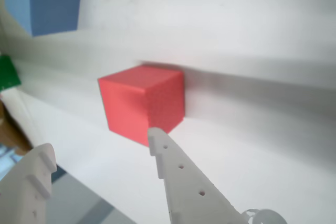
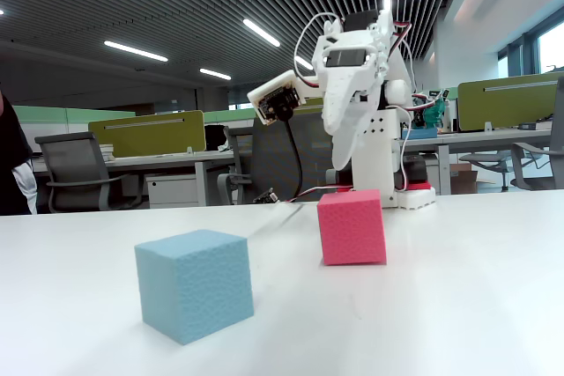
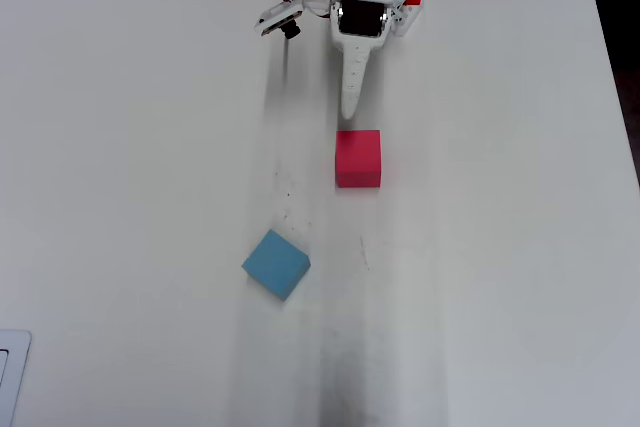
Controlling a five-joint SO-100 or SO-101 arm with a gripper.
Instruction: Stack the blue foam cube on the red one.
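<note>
Wrist view: blue cube [image 1: 44, 1] cropped by top and left edges; green object [image 1: 8, 73] left of red cube [image 1: 143, 103] cropped, unidentifiable; gripper [image 1: 100, 148] fingers cropped below

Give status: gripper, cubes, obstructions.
Gripper open, empty, hovering just short of the red cube. Blue cube untouched on the table, apart from red, farther from the arm. Nothing between them.

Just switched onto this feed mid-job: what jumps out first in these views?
Two foam cubes sit apart on the bare white table: the red cube just in front of the white arm, and the blue cube farther out, turned at an angle. In the wrist view, the gripper is open and empty, with the red cube right ahead.
</note>
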